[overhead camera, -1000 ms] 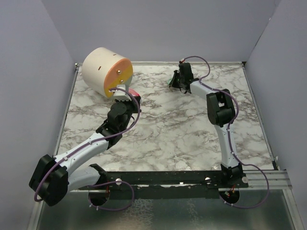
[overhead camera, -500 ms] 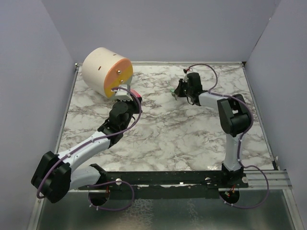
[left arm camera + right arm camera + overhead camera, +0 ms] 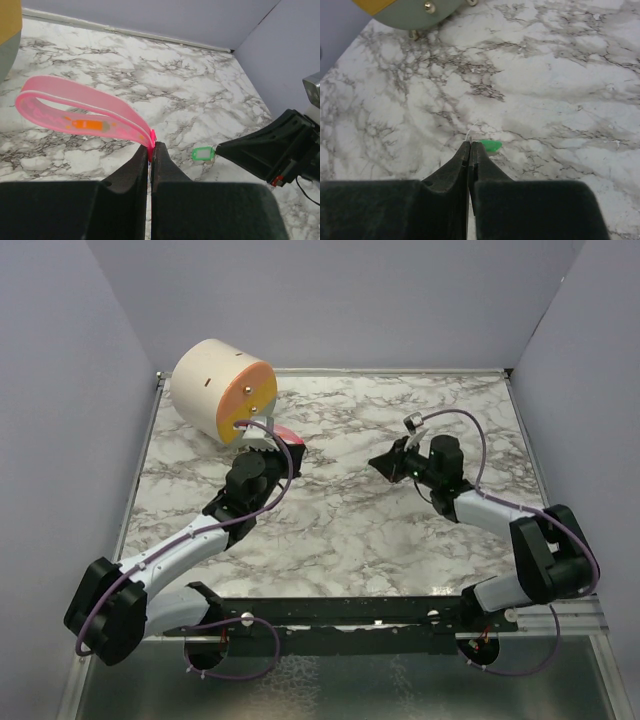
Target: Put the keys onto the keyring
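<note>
Status, big to small:

- Bench (image 3: 340,540): the cylinder (image 3: 222,388) sits at the far-left corner and is not involved right now.
- Both arms reach in towards the middle, tips facing each other with a gap between them.
- Left end effector (image 3: 151,152): jaws fully closed, pinching one end of the pink loop (image 3: 55,117). The loop is held up just near-right of the cylinder and stands open. It carries only its own orange label, nothing threaded on it.
- Right end effector (image 3: 470,146): jaws closed. The green tag (image 3: 491,145) hangs right at its tip, apparently gripped by a thin wire at the tag's end. It's around mid-bench, a bit towards the far edge. It's clear of the surface.
- In the left wrist view the tag (image 3: 202,153) is to the right of the left tip, close but not touching.

My read on progress: both pieces are picked up and presented, so grasping is done. Joining isn't, because tag and loop are separate. What's left is to close the gap, line the tag's wire up with the loop opening, thread it and let go. The wire is tiny, so I expect alignment to be the hard part.
</note>
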